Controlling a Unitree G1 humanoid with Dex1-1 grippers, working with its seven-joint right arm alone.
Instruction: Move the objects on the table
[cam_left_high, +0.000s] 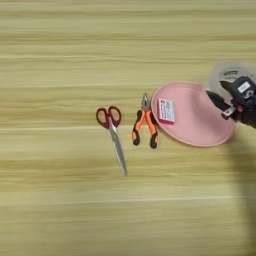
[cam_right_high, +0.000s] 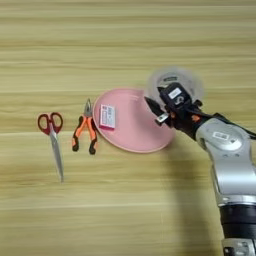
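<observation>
With the right arm's silver forearm (cam_right_high: 227, 150) coming in from the near right, its black two-finger gripper (cam_right_high: 159, 100) sits over the right rim of the round pink plate (cam_right_high: 132, 127), holding the clear tape roll (cam_right_high: 192, 82). Jaws: mostly shut, gripping the tape roll; one black finger (cam_right_high: 154, 107) points left over the plate, the other lies over the tape roll's near-left edge.

Layout on the light yellowish wooden bench (cam_left_high: 125, 40), left to right:
- red-handled scissors (cam_left_high: 113, 131), blades pointing near, well apart from the plate
- orange-and-black-handled pliers (cam_left_high: 145, 125), nose pointing far, just left of the plate; can't tell if they touch its rim
- small flat pink-and-white box (cam_left_high: 166, 110) lying on the plate's left part, near the rim
- tape roll held above the bench at the plate's far-right edge, partly covered by the gripper; can't tell whether it touches the plate

Gripper's shadow falls across the plate's right side and the bench nearer the robot.
</observation>
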